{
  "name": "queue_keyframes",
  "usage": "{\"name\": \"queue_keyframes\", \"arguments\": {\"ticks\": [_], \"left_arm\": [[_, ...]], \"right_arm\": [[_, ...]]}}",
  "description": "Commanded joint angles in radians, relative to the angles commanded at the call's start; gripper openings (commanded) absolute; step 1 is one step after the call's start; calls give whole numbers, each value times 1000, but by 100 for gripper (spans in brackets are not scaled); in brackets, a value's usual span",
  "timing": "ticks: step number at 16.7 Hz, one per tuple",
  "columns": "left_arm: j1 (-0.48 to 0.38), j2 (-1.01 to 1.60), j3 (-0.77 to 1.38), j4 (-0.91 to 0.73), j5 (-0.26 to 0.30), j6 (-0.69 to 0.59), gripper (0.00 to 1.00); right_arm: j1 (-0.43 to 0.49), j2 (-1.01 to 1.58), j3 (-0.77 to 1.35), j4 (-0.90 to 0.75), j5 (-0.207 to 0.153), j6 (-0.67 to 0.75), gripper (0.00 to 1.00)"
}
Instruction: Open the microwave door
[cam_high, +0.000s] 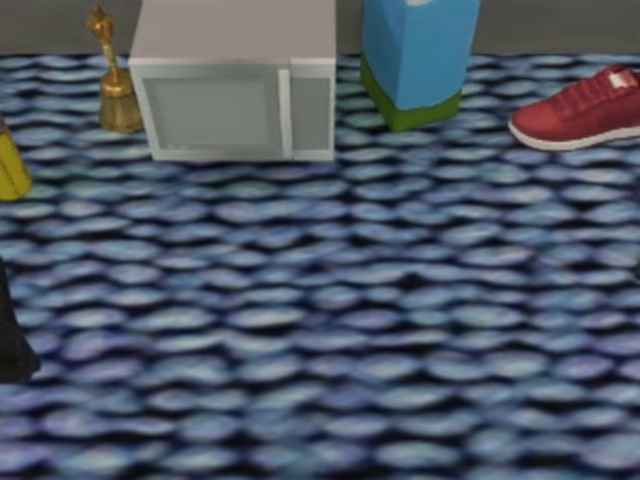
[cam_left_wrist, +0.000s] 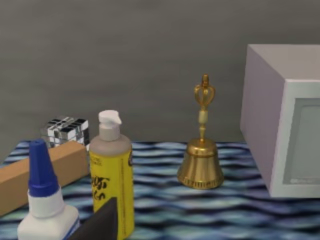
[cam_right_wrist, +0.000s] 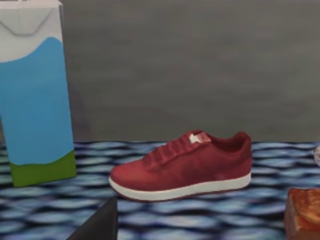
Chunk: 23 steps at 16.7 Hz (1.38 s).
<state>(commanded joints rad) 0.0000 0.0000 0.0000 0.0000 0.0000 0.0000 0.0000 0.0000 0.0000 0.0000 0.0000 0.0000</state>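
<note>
The microwave (cam_high: 235, 60) stands at the back of the table, left of centre. The microwave door (cam_high: 215, 112) is flat against its front, with the narrow control panel (cam_high: 313, 110) to its right. My left arm (cam_high: 12, 340) is parked at the table's left edge, well short of the microwave. In the left wrist view one dark finger (cam_left_wrist: 102, 225) shows with the yellow bottle beside it, and the microwave (cam_left_wrist: 280, 125) and its door (cam_left_wrist: 306, 145) are far off. My right arm is outside the top view. Its finger (cam_right_wrist: 102, 225) holds nothing.
A gold bell (cam_high: 118, 85) stands just left of the microwave and a yellow bottle (cam_high: 10, 165) at the left edge. A blue-and-green carton (cam_high: 415, 60) is right of the microwave, a red shoe (cam_high: 585, 108) farther right. A glue bottle (cam_left_wrist: 45, 205), wooden block (cam_left_wrist: 40, 175) and mirrored cube (cam_left_wrist: 67, 131) are near my left gripper.
</note>
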Motion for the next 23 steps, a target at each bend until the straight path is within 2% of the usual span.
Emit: {"name": "queue_keyframes", "arguments": {"ticks": [4,8,23], "left_arm": [[-13,31,30,-9,-7,-11,100],[-82,220,211,-62,-49,-69,100],[-495,1679,1281,-432,-306,-409,100]], "right_arm": [[0,0,0,0,0,0,100],[0,0,0,0,0,0,100],[0,0,0,0,0,0,100]]}}
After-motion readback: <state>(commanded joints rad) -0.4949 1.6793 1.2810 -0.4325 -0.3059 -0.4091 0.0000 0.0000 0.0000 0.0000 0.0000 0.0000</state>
